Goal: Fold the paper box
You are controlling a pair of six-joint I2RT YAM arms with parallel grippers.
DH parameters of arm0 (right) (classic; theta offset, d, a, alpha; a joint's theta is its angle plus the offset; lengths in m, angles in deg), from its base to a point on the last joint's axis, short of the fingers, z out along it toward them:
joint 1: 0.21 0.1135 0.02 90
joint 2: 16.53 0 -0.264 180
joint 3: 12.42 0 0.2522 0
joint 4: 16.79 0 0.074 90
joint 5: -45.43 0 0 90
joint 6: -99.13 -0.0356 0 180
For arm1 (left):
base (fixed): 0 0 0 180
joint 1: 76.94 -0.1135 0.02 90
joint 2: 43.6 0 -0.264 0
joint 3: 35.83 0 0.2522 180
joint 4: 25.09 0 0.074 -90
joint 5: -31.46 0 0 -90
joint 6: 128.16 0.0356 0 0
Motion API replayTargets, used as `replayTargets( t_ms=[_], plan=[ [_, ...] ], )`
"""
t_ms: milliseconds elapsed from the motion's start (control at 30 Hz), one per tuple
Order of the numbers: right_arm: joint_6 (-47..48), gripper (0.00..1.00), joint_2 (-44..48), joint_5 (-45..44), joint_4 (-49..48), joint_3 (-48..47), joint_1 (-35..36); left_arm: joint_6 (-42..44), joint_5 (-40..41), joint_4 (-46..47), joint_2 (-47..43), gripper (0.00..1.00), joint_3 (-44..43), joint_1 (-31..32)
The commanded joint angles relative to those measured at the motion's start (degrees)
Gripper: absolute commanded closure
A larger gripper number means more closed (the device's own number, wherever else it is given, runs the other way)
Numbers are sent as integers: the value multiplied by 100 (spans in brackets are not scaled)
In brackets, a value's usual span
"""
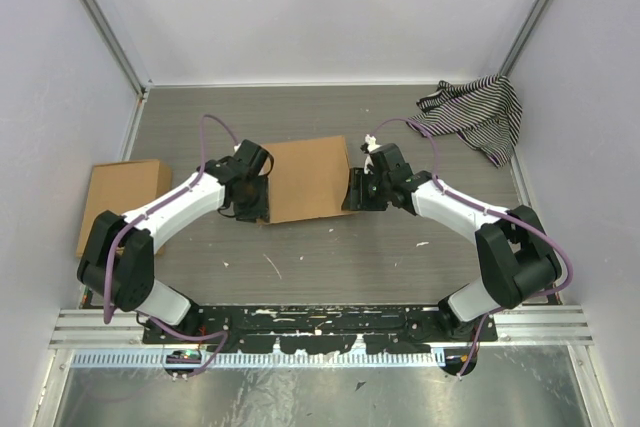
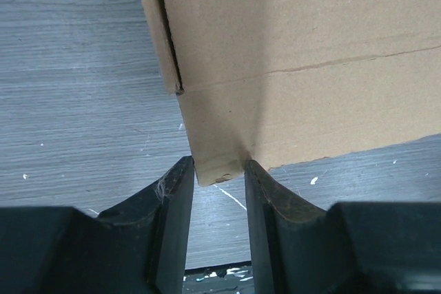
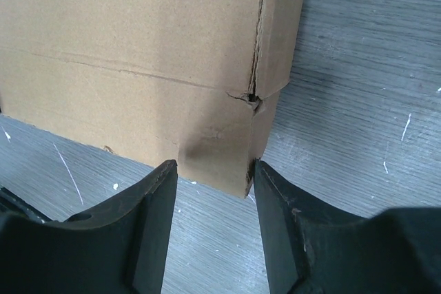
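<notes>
From above, the paper box point(image 1: 305, 179) has its left and right edges covered by the left gripper point(image 1: 258, 201) and the right gripper point(image 1: 357, 190). Both wrist views cut the box off at the top edge. The left arm point(image 1: 170, 209) overlaps the flat cardboard piece point(image 1: 120, 195) at the frame's left.

Count on the counter point(image 1: 330, 247): one paper box point(image 1: 308, 179); one narrower brown cardboard piece point(image 1: 122, 205); one black-and-white striped cloth point(image 1: 478, 112). Cardboard items total two. Arms: two, the left arm point(image 1: 175, 209) and right arm point(image 1: 450, 209). Grippers: two, the left gripper point(image 2: 219, 173) and right gripper point(image 3: 215, 170), two fingers each.
</notes>
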Motion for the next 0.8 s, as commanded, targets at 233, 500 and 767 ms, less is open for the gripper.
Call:
replayTargets(
  t_ms=[233, 500, 767],
  plan=[
    [-109, 46, 142, -87, -411, -25, 77, 13, 518, -98, 47, 63, -219, 153],
    [-126, 46, 162, -136, -377, -52, 137, 4, 778, -305, 79, 63, -381, 332],
    [-139, 46, 153, -157, -349, -68, 173, 19, 866, -374, 177, 62, -452, 372]
  ],
)
